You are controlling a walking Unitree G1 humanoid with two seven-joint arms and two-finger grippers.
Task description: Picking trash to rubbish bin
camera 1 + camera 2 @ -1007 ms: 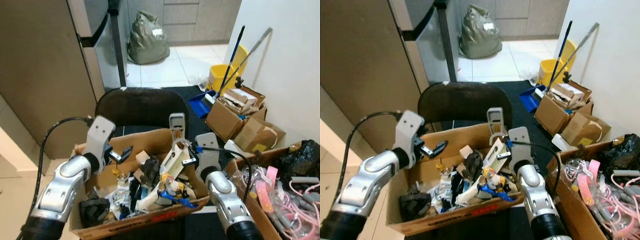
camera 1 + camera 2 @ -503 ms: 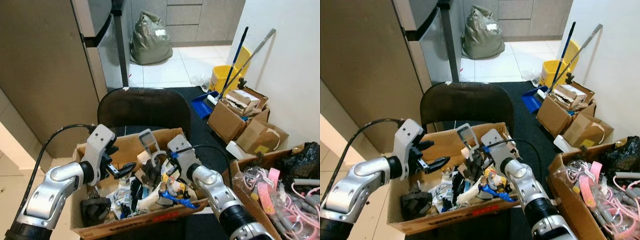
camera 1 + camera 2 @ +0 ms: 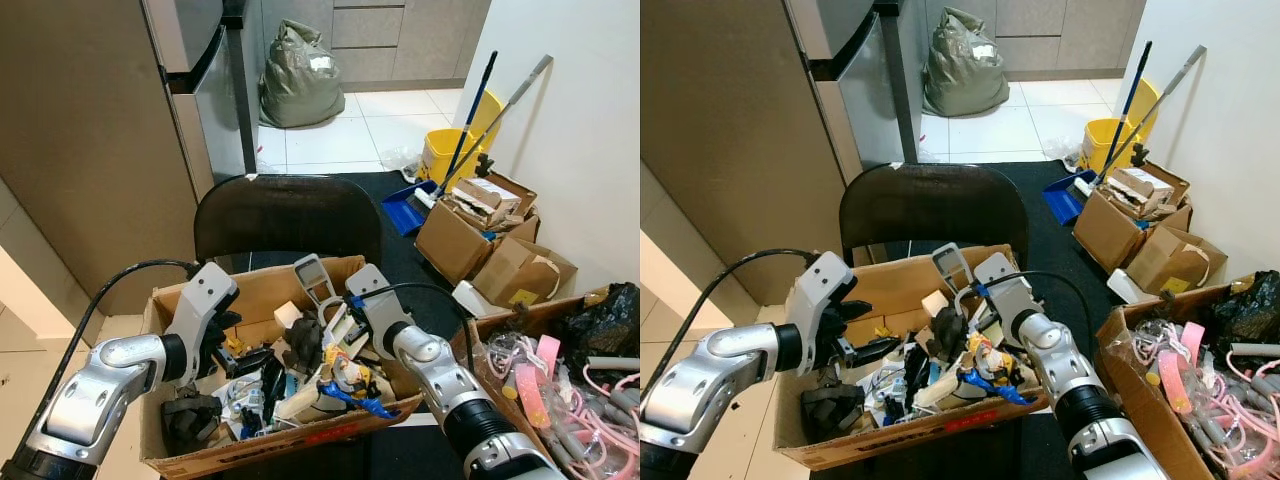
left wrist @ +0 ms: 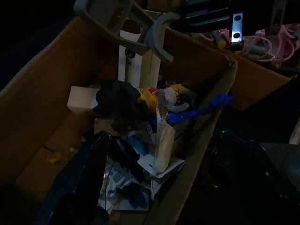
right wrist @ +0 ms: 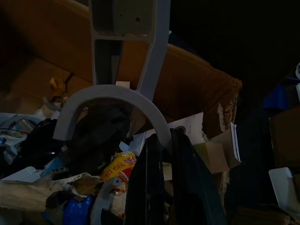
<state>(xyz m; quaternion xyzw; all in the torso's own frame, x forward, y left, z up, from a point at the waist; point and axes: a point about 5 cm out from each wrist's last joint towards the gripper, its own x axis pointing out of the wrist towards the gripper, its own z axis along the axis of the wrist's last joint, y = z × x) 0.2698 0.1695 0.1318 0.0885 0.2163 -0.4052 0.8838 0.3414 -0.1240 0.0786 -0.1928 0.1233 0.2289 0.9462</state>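
Note:
A cardboard box [image 3: 262,283] full of mixed trash sits on a black chair [image 3: 285,215]. My right gripper [image 3: 338,316] hangs over the box's back right part, shut on the curved end of a grey plastic handle piece [image 3: 313,274] that sticks up above the trash; the right wrist view shows the grip on its arc [image 5: 112,96]. Over the box's left half, low above the trash, my left gripper [image 3: 242,345] is open and holds nothing. Below them lie a black crumpled lump [image 3: 302,340], a small white box [image 3: 287,315] and a blue strip [image 3: 350,396].
A tall brown cabinet [image 3: 90,140] stands at the left. A grey-green sack [image 3: 300,85] lies on the far tiles. A yellow mop bucket [image 3: 445,155], a blue dustpan [image 3: 403,212] and cardboard boxes [image 3: 470,225] line the right wall. A box of pink cables [image 3: 560,400] stands close on the right.
My right gripper swung the grey piece from the box's back right edge to the left over the trash, then slightly back. My left gripper sank lower into the box. The view shifted a little.

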